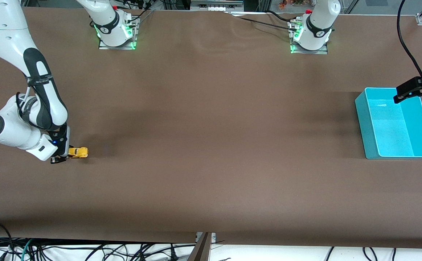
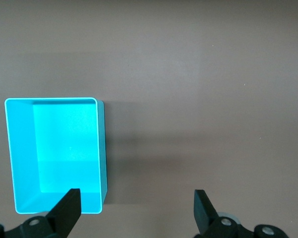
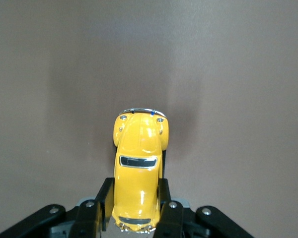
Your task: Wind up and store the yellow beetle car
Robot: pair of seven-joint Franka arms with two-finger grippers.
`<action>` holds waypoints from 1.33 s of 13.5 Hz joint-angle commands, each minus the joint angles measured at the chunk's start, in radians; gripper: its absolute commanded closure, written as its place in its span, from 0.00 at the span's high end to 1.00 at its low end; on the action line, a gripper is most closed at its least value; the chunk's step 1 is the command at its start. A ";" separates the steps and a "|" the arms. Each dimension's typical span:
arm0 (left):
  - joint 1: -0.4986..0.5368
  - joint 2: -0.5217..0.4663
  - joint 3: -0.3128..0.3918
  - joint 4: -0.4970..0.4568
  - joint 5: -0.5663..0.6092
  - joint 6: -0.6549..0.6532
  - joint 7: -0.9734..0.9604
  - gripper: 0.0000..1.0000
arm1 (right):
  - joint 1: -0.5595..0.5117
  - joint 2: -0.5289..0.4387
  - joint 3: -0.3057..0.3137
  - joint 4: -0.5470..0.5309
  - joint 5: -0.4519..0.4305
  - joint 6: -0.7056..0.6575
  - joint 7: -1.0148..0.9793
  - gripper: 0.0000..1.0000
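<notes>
The right gripper is clamping the yellow beetle car by its sides low on the brown table at the right arm's end, while the left gripper is hanging wide open and empty beside the turquoise bin, waiting.

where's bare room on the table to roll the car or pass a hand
The widest bare stretch of brown table runs between the yellow beetle car, held in the shut right claw at the right arm's end, and the turquoise bin. The strip nearer the front camera is bare too. It is crowded around the right arm and the car, and around the bin, where the open left claw hangs above it.
</notes>
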 commanded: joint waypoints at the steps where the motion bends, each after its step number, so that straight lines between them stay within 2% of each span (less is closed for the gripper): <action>1: 0.000 -0.005 0.005 0.001 -0.018 -0.005 0.015 1.00 | -0.034 0.033 0.004 -0.014 0.018 0.038 -0.057 0.36; 13: 0.000 -0.005 0.005 0.001 -0.018 -0.006 0.015 1.00 | -0.089 0.046 0.006 -0.005 0.018 0.042 -0.109 0.38; 14: 0.000 -0.005 0.005 0.001 -0.018 -0.006 0.015 1.00 | -0.089 0.046 0.008 0.000 0.020 0.042 -0.109 0.40; 15: 0.000 -0.005 0.005 0.001 -0.018 -0.006 0.015 1.00 | -0.086 0.044 0.008 0.010 0.020 0.042 -0.105 0.58; 16: 0.000 -0.005 0.005 0.001 -0.018 -0.006 0.015 1.00 | -0.081 0.043 0.009 0.029 0.020 0.039 -0.102 0.98; 18: 0.000 -0.005 0.005 0.001 -0.018 -0.006 0.015 1.00 | -0.075 0.032 0.034 0.081 0.020 0.020 -0.102 1.00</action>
